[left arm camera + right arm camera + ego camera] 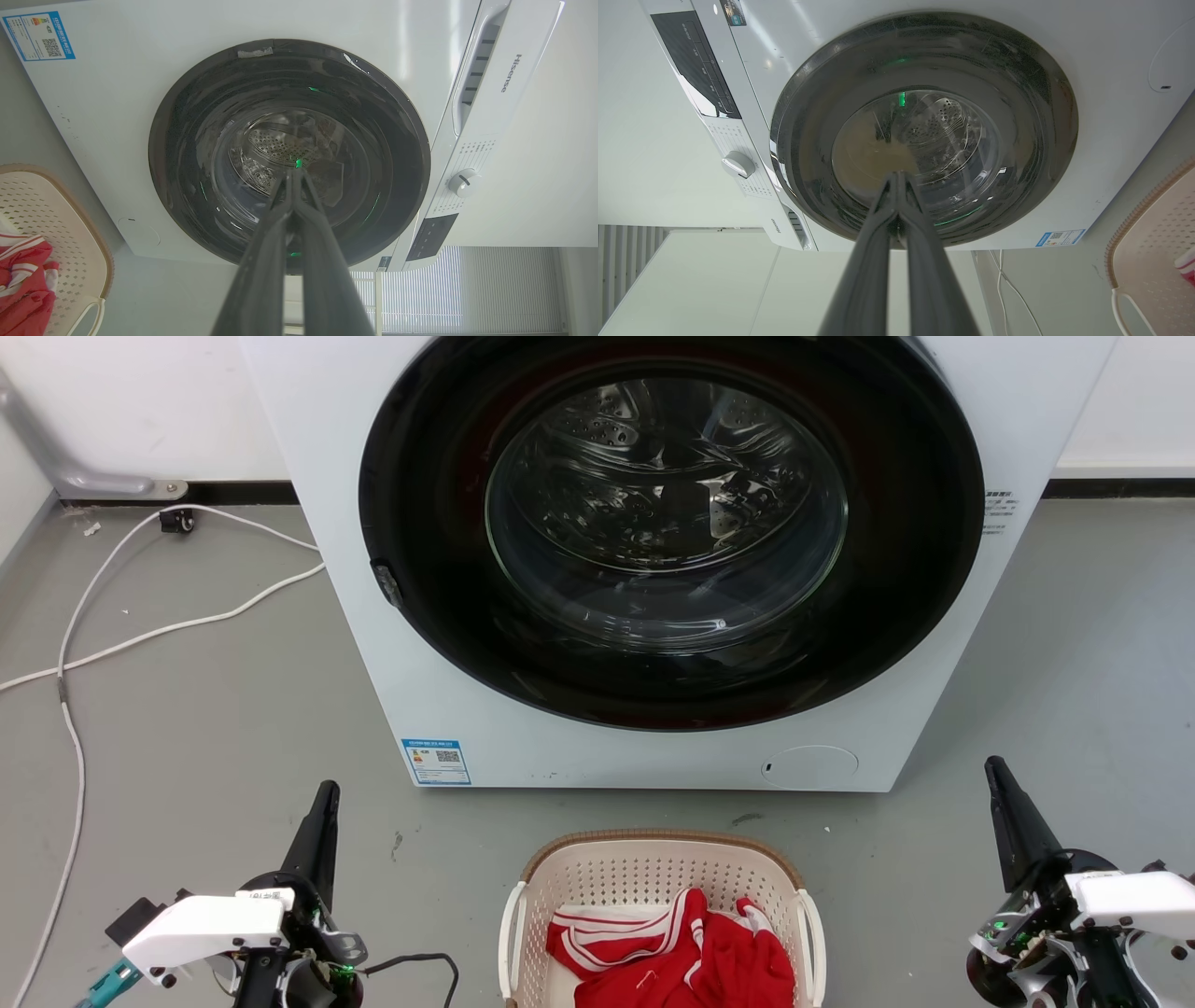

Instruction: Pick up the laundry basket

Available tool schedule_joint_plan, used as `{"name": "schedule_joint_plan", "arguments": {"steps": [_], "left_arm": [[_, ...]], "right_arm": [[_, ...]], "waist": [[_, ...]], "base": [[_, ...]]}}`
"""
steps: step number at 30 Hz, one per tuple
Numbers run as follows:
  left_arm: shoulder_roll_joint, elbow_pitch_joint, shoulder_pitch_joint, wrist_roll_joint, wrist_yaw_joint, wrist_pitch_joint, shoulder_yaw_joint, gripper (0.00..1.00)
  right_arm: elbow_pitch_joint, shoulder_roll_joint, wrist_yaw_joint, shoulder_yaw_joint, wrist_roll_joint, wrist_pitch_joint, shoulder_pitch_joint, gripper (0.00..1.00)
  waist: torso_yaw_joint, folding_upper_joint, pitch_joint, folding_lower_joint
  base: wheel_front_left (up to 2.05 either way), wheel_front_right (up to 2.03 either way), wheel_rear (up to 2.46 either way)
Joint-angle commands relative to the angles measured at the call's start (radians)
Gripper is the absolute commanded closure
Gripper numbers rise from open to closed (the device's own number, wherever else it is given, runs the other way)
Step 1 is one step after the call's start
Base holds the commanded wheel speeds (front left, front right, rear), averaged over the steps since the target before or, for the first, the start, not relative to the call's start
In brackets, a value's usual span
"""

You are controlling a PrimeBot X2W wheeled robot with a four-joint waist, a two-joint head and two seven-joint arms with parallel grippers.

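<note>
Though cropped below, laundry basket [644,877] between left hand [326,793] and right hand [995,771].

A white washer [579,756] with a dark round door [667,523] (shut, drum behind glass) stands on grey floor [187,756]; a white cable [233,612] trails left.

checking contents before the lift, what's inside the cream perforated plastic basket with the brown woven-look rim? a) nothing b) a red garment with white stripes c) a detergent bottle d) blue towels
B: a red garment with white stripes lies crumpled inside the cream perforated plastic basket.
</note>
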Motion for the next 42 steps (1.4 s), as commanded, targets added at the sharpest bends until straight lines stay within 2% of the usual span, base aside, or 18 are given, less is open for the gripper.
{"name": "schedule_joint_plan", "arguments": {"steps": [1,42], "left_arm": [[-0.001,0.001,-0.010,0.003,-0.003,0.003,0.003,1.00],[-0.001,0.001,-0.010,0.002,-0.003,0.002,0.003,1.00]], "right_arm": [[0.001,0.000,0.000,0.000,0.004,0.001,-0.010,1.00],[0.001,0.000,0.000,0.000,0.004,0.001,-0.010,1.00]], "waist": [[0.000,0.0000,0.000,0.0000],[0.000,0.0000,0.000,0.0000]], "base": [[0.00,0.00,0.00],[0.00,0.00,0.00]]}}
